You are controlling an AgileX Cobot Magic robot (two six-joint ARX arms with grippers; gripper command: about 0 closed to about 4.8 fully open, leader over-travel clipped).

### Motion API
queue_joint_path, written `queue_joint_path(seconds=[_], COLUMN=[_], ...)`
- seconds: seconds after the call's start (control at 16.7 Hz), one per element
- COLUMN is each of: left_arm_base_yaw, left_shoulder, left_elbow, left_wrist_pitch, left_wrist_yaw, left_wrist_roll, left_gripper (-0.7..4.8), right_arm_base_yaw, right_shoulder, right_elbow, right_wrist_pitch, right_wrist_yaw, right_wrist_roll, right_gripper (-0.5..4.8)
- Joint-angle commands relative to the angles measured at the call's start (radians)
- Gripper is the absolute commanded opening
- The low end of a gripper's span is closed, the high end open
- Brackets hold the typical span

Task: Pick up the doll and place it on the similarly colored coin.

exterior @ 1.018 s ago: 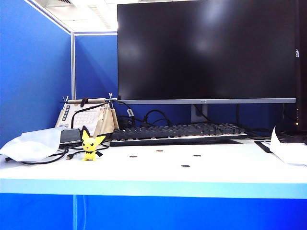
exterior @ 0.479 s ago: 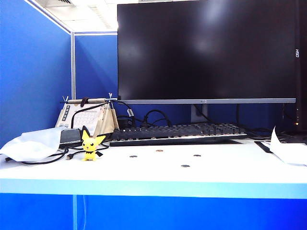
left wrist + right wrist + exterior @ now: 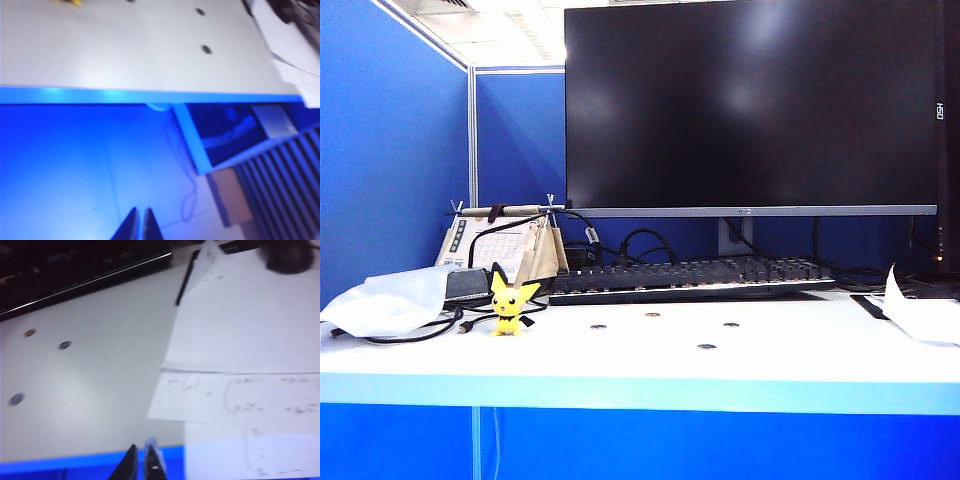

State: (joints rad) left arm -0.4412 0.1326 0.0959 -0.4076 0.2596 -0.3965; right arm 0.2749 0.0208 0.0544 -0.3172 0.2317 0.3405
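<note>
The small yellow doll (image 3: pixel 510 306) with black-tipped ears stands upright at the left of the white table (image 3: pixel 620 365). Only a yellow sliver of the doll (image 3: pixel 65 2) shows in the left wrist view. The brass-tinted coin (image 3: pixel 652 315) lies near the keyboard, and the right wrist view shows this coin (image 3: pixel 30 332) too. Three darker coins (image 3: pixel 706 346) lie around it. My left gripper (image 3: pixel 140 222) is shut and empty, hanging off the table's front edge over the floor. My right gripper (image 3: pixel 140 456) is also shut and empty at the front edge. Neither arm appears in the exterior view.
A black keyboard (image 3: pixel 690 275) and a large monitor (image 3: pixel 750 105) stand behind the coins. Loose papers (image 3: pixel 240 340) with a pen (image 3: pixel 184 282) cover the table's right side. A white bag (image 3: pixel 385 300), cables and a desk calendar (image 3: pixel 505 250) crowd the left behind the doll.
</note>
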Motion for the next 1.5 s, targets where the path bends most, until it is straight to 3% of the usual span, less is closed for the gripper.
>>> queue_joint_path(seconds=[0.06, 0.18, 0.36, 0.42, 0.54, 0.66, 0.72, 0.9, 1.02, 1.08, 1.2, 1.26, 1.32, 1.5], left_arm_base_yaw=[0.000, 0.000, 0.000, 0.000, 0.000, 0.000, 0.000, 0.000, 0.000, 0.000, 0.001, 0.001, -0.002, -0.018], left_shoulder=[0.002, 0.002, 0.002, 0.002, 0.002, 0.002, 0.003, 0.046, 0.203, 0.311, 0.510, 0.648, 0.777, 0.958], left_elbow=[0.003, 0.003, 0.005, 0.006, 0.007, 0.035, 0.096, 0.275, 0.513, 0.631, 0.825, 0.955, 1.080, 1.229], left_wrist_pitch=[0.005, -0.004, 0.001, 0.032, 0.166, 0.255, 0.241, 0.167, -0.007, -0.107, -0.248, -0.326, -0.397, -0.461], left_wrist_yaw=[0.071, 0.126, 0.298, 0.348, 0.421, 0.402, 0.334, 0.297, 0.185, 0.156, 0.146, 0.143, 0.124, -0.002], left_wrist_roll=[-0.002, -0.004, -0.006, -0.027, -0.082, -0.105, -0.071, 0.038, 0.178, 0.260, 0.351, 0.441, 0.591, 0.748], left_gripper=[0.26, 0.26, 0.26, 0.26, 0.26, 0.26, 0.26, 0.26, 0.26, 0.26, 0.26, 0.26, 0.26, 0.26], right_arm_base_yaw=[0.002, 0.000, 0.000, 0.000, 0.002, 0.000, 0.000, 0.000, 0.000, 0.001, 0.002, 0.003, 0.003, 0.004], right_shoulder=[-0.002, -0.002, 0.008, 0.027, 0.080, 0.147, 0.227, 0.407, 0.575, 0.623, 0.689, 0.700, 0.696, 0.675], right_elbow=[-0.006, -0.005, 0.000, 0.011, 0.037, 0.070, 0.118, 0.272, 0.360, 0.365, 0.366, 0.366, 0.366, 0.365], right_wrist_pitch=[0.102, 0.222, 0.493, 0.484, 0.465, 0.462, 0.438, 0.274, 0.216, 0.223, 0.226, 0.226, 0.230, 0.230], right_wrist_yaw=[-0.013, -0.087, -0.462, -0.599, -0.722, -0.715, -0.694, -0.680, -0.507, -0.476, -0.477, -0.509, -0.552, -0.557], right_wrist_roll=[0.008, -0.005, -0.048, -0.048, -0.048, -0.063, -0.137, -0.361, -0.395, -0.396, -0.397, -0.397, -0.397, -0.391], right_gripper=[0.32, 0.32, 0.32, 0.32, 0.32, 0.32, 0.32, 0.32, 0.32, 0.32, 0.32, 0.32, 0.32, 0.32])
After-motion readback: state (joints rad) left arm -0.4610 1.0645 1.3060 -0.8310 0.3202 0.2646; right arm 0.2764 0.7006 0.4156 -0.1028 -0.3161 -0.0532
